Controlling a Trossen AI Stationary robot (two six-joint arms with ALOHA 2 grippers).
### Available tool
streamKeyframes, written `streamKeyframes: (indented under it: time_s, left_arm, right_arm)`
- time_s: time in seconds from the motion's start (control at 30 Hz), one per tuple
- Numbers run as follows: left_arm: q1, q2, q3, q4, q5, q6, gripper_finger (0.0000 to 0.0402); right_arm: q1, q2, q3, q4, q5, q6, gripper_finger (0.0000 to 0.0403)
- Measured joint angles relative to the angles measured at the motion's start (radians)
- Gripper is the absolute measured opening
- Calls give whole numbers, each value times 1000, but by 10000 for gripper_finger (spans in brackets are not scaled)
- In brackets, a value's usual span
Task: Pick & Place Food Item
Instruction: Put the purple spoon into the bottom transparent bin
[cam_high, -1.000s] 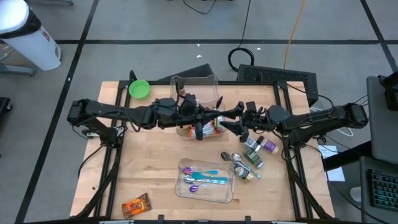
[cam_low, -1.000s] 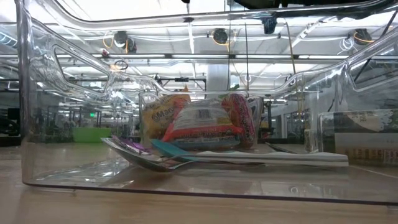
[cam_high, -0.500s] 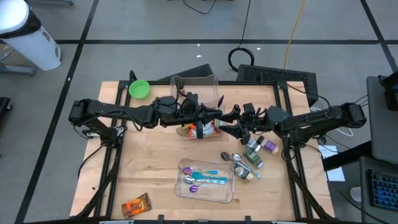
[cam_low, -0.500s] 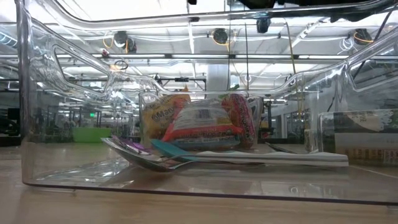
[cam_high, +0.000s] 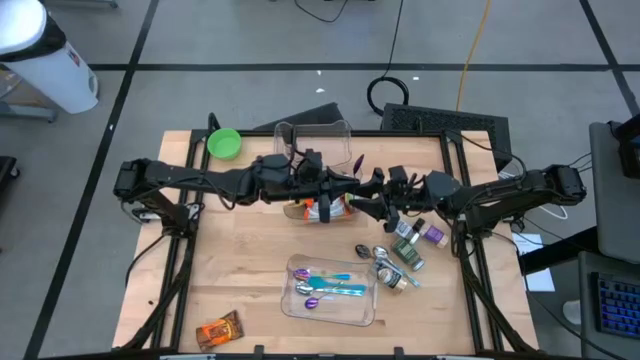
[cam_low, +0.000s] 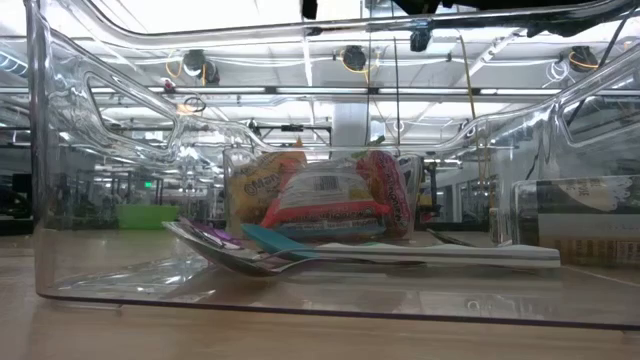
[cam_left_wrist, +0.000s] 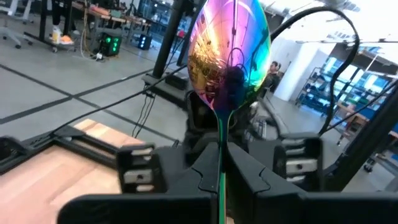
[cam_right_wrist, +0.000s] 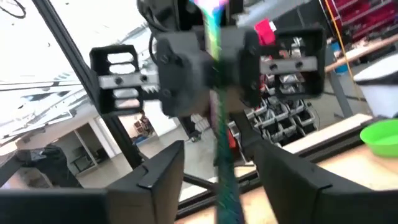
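Spoon handover above the tabletop

Left hand is clamping the rainbow spoon; right hand is facing it, fingers apart around the handle.

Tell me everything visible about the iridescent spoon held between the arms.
The spoon looks like polished metal with a rainbow sheen of pink, gold, green and blue. Its oval bowl mirrors the room. The thin handle runs straight down into the left pincer, which is shut on it, above the table's middle. In the right wrist view its handle stands between the right pincer's parted fingers.
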Motion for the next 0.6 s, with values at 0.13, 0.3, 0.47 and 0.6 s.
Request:
streamKeyframes:
  time_s: [0.13,0.3,0.47,0.6]
  left_arm:
    - [1,0,0,-11,0,-4,11]
    - [0,0,0,-5,1,-15,21]
    - [3,0,0,-1,-6,-16,23]
    - [9,0,0,13,3,1,26]
  right_arm:
    - [-3,1,0,-5,-2,-16,106]
    - [-4,0,0,-6,-2,-34,17]
    - [-4,0,0,-5,4,-40,27]
    - [-4,0,0,-6,5,-53,16]
